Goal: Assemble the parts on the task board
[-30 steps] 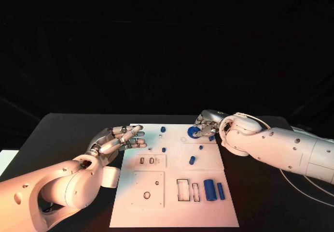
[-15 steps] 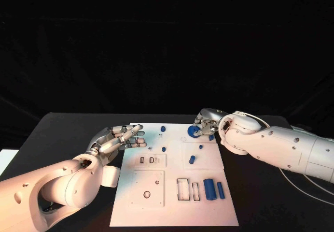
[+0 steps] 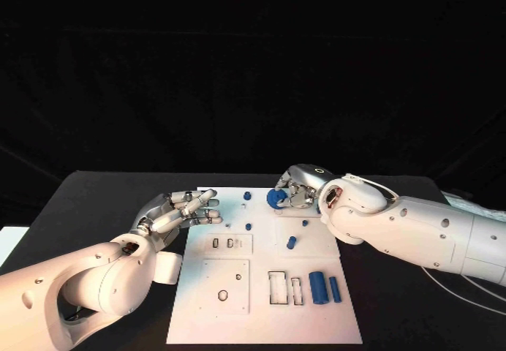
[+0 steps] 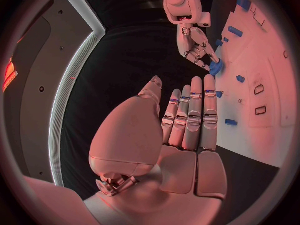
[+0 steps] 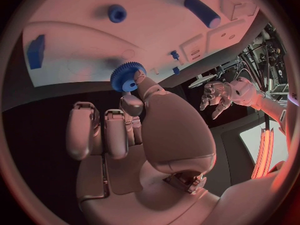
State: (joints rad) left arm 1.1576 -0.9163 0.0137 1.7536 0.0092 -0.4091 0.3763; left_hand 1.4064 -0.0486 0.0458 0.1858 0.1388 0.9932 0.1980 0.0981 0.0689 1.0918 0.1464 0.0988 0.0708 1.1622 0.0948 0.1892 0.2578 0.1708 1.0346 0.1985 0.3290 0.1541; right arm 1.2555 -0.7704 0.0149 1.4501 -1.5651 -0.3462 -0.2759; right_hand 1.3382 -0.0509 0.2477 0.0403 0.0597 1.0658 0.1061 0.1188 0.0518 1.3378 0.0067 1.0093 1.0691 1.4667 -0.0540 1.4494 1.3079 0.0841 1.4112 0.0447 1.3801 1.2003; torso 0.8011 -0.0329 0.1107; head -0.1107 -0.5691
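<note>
The white task board (image 3: 264, 307) lies in the middle of the black table. My right hand (image 3: 298, 186) hovers at the board's far edge and pinches a blue gear (image 3: 276, 199) between thumb and finger. The right wrist view shows the toothed gear (image 5: 128, 76) at the fingertips, just off the board's rim (image 5: 75, 70). My left hand (image 3: 185, 208) holds nothing, its fingers (image 4: 190, 117) side by side and slightly curled at the board's far left edge. Loose blue parts lie on the board: a peg (image 3: 247, 195), a short piece (image 3: 291, 242), a thick cylinder (image 3: 316, 285) and a thin bar (image 3: 333, 289).
Rectangular slots (image 3: 276, 287) and a raised plate with an oval hole (image 3: 222, 295) mark the board's near half. Black table (image 3: 95, 205) surrounds the board on both sides. From the left wrist, the right hand (image 4: 197, 47) and gear (image 4: 215, 67) appear beyond my fingers.
My right hand has carried the blue gear leftward along the board's far edge, toward the blue peg. The left hand has hardly moved.
</note>
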